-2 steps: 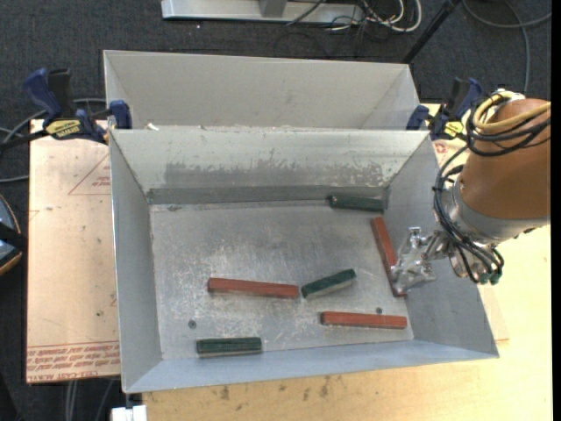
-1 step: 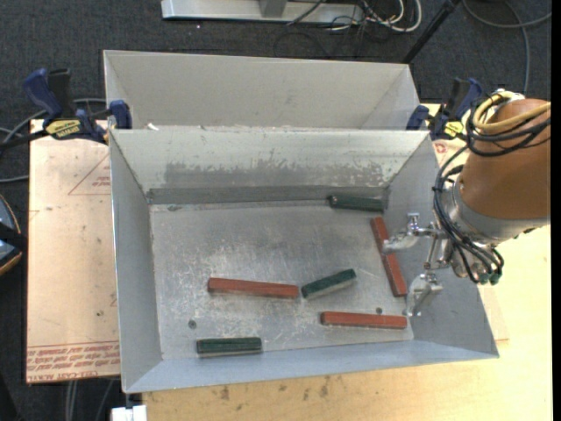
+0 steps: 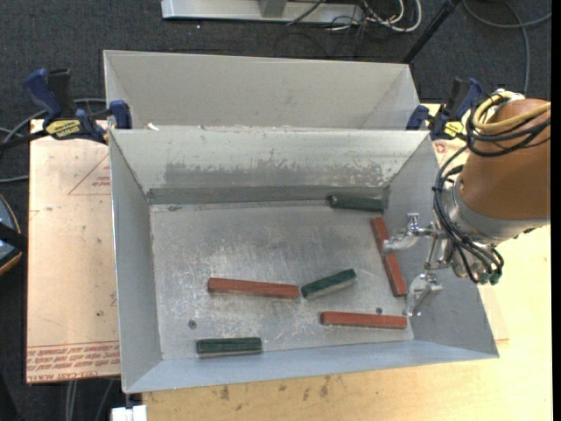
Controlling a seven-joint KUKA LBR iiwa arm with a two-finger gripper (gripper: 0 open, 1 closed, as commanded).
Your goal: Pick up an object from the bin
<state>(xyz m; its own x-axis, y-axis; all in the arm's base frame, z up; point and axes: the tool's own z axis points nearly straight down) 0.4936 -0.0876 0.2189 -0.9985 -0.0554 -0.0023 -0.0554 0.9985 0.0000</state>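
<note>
At right wall of bin [image 3: 263,244], tool [image 3: 415,260] hangs, fingers apart, nothing between them. Red bar [image 3: 394,274] lies just beside, along wall. You centre tool over bar, straddle its narrow width, keep clear of slope.

You're looking at a bin [image 3: 131,261] of dull grey sheet metal, its floor scratched and scuffed, its walls smoother. The red-brown bar [image 3: 253,288] mid-floor and the dark green bar [image 3: 329,282] touching its end look matt. At the right edge, the orange cover [image 3: 508,165] is smooth and faintly glossy, and the gripper [image 3: 419,261] is bare bright metal
</note>
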